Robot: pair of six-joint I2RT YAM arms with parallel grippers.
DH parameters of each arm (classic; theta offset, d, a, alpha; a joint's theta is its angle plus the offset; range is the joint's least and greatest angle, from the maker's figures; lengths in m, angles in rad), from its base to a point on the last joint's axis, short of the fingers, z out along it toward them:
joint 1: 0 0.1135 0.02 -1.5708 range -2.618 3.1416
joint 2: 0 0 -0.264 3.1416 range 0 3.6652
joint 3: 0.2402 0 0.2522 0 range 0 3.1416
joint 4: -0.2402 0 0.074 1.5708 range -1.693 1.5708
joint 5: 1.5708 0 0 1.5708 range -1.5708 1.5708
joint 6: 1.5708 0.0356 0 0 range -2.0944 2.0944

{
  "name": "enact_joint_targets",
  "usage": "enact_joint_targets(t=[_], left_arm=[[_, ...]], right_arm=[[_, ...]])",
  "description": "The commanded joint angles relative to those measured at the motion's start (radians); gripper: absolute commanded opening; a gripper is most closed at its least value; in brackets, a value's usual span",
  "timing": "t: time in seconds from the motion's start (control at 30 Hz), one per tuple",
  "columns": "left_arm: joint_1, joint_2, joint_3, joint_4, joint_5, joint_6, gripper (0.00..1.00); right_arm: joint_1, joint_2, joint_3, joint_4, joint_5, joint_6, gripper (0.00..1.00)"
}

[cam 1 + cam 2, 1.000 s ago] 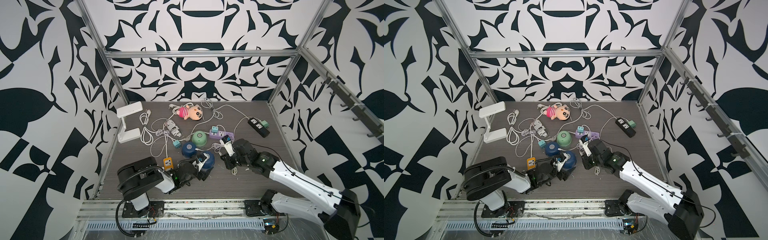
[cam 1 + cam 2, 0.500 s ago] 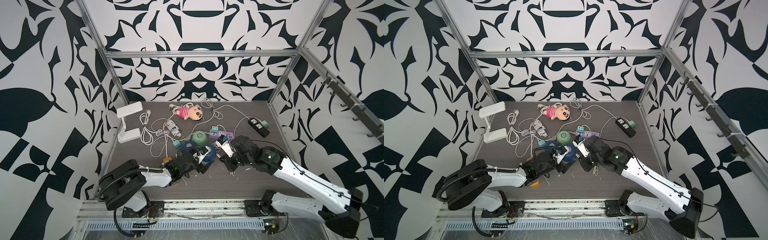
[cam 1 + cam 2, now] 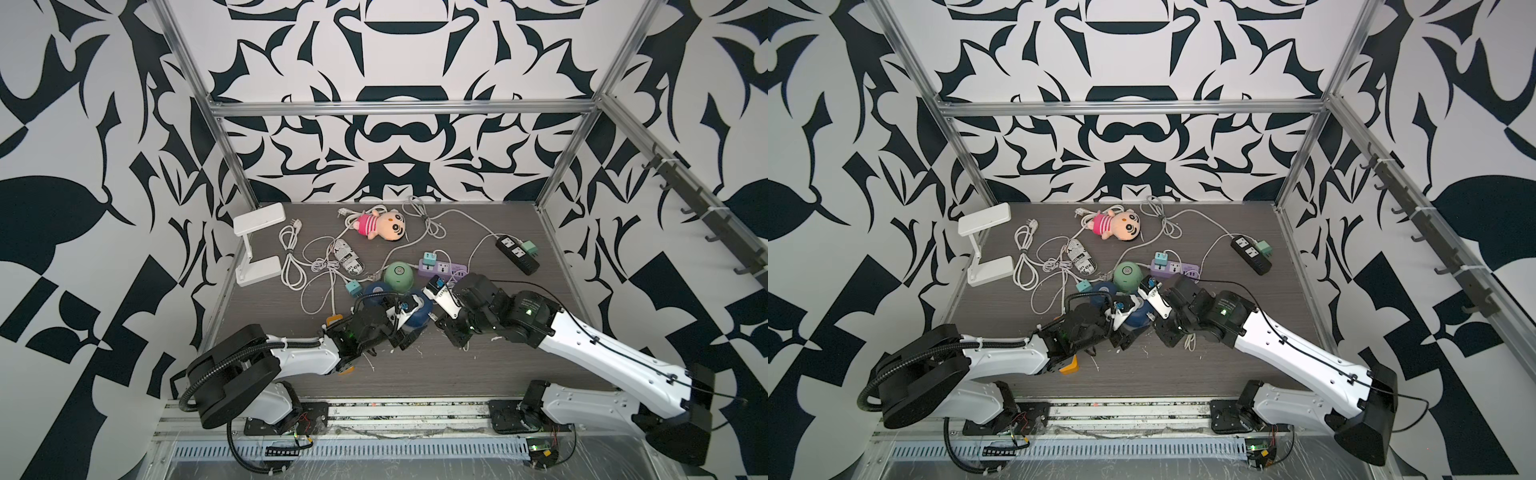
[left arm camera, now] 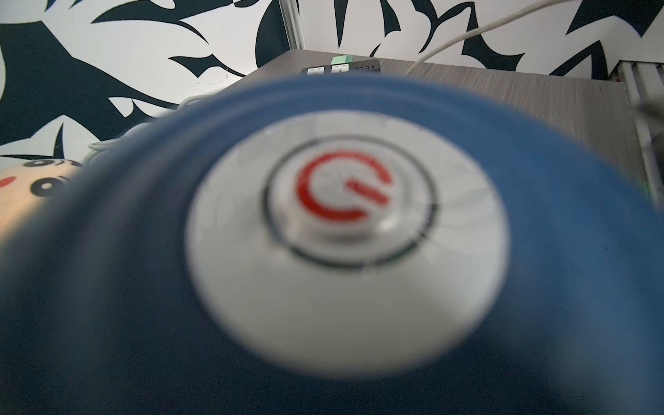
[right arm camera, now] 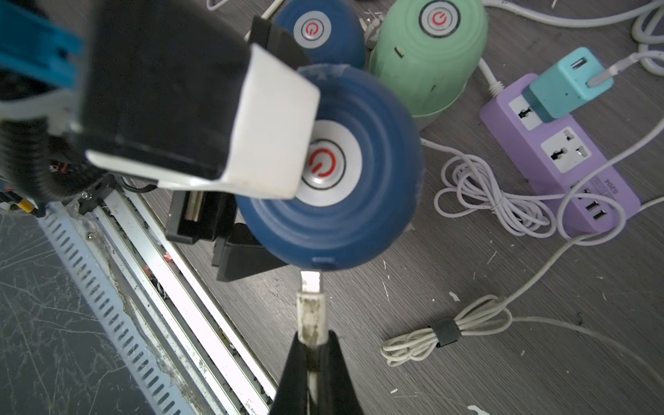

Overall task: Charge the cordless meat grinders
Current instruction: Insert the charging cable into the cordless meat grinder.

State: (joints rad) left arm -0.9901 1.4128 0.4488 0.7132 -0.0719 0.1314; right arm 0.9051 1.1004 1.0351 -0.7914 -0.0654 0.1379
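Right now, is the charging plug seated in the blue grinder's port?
No, the plug shows its whole metal tip outside the blue grinder.

Both top views look down from high at the front toward the back wall (image 3: pixel 395 145) (image 3: pixel 1133 145), far enough off to take in the whole table (image 3: pixel 498 365) (image 3: pixel 1225 365), w/ near-identical framing. Left wrist cam sits almost against the dark blue grinder (image 4: pixel 557 251), which is blurred and fills the frame, and faces across to the black power strip (image 4: pixel 341 68) by a far corner. Right wrist cam looks steeply down at close range, past the USB plug (image 5: pixel 312 305), onto that same grinder plus the mint grinder (image 5: pixel 427 57) & purple power strip (image 5: pixel 560 158), all seen in both top views too.
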Motion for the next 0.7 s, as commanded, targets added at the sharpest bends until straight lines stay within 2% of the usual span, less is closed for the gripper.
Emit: enact_joint_targets(t=[0.0, 0.67], left_arm=[[0.004, -0.043, 0.021, 0.042, 0.015, 0.014, 0.59], [0.004, -0.069, 0.019, 0.0, 0.05, 0.031, 0.57]], right_arm=[[0.003, -0.016, 0.036, 0.005, 0.016, -0.01, 0.0], [0.003, -0.016, 0.037, 0.06, 0.019, -0.004, 0.0]])
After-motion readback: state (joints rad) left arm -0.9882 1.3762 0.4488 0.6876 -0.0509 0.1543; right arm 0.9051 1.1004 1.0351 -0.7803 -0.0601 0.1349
